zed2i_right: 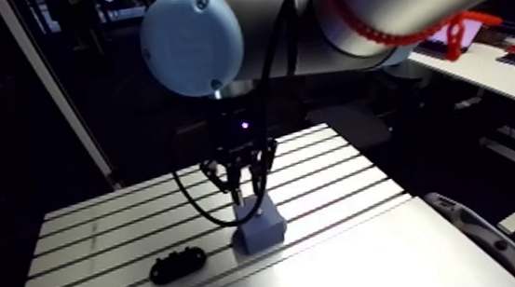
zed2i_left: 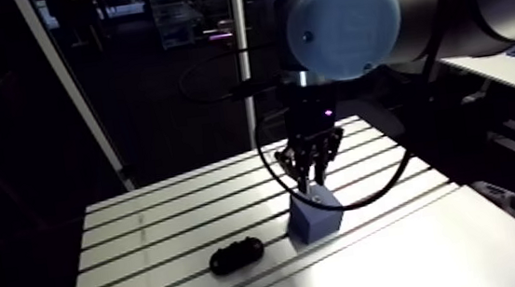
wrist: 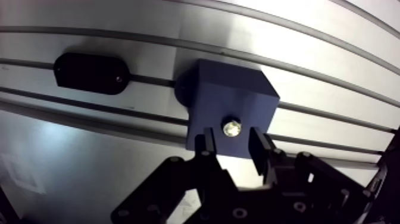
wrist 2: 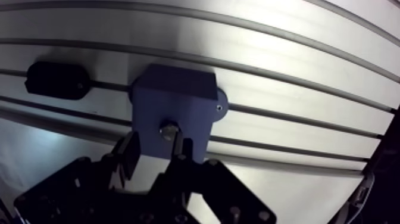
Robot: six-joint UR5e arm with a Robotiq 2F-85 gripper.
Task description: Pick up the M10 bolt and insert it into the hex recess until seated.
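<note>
Over on the left of the table [zed2i_left: 159, 225], a black oval piece [zed2i_left: 236, 255] is lying across a slot, well apart from the action. Moving along, the blue block [wrist: 229, 98] is sitting on the table, and the claw [wrist: 233, 138] is hanging right above it. The M10 bolt [wrist: 231, 127] is standing in the block's top face, its shiny head showing. In the wrist view the claw is released: its fingers [wrist: 260, 149] are spreading either side of the bolt head, gaps showing on both sides, gripping nothing.
</note>
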